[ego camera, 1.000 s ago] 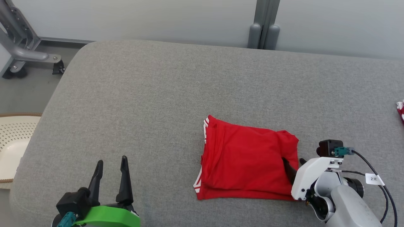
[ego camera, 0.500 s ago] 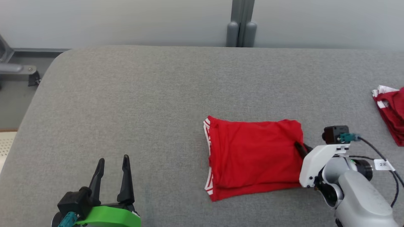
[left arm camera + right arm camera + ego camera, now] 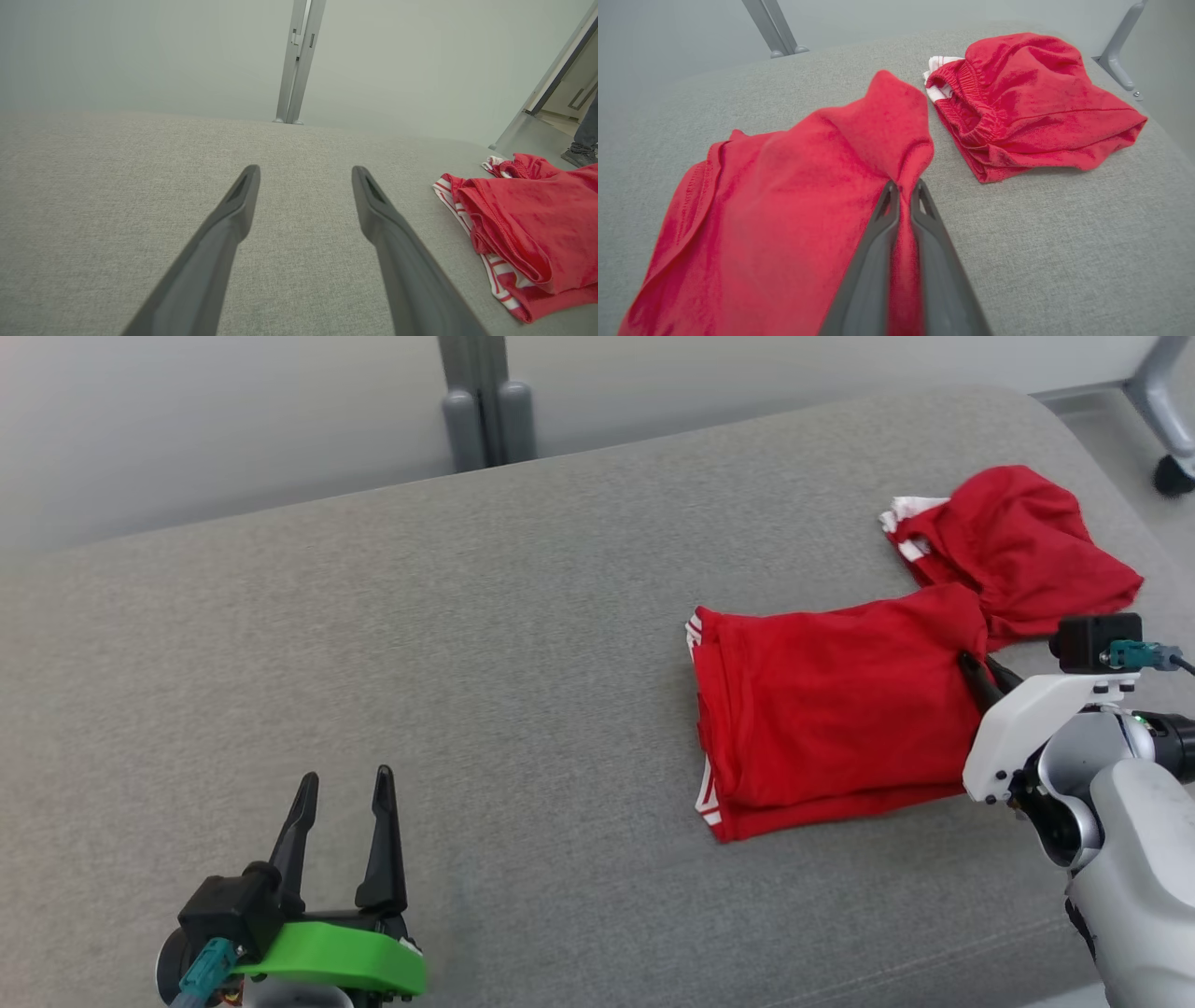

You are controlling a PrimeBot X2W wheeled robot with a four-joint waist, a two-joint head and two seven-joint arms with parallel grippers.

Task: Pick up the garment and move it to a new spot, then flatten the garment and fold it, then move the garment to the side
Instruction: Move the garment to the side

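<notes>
Right end effector (image 3: 903,185), clamped on the garment (image 3: 831,714), has dragged it beside the other red garment (image 3: 1022,546).

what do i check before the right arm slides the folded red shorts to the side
1. Grip: right gripper is shut on the edge of the folded red shorts: ok.
2. Fold: layers lie stacked, with only the gripped corner bunched: ok.
3. Path: other red shorts lie close beside that corner: not ok.
4. Left gripper is open and apart from the cloth: ok.
5. Free room on the gray cushion past the other shorts: cannot tell.
</notes>
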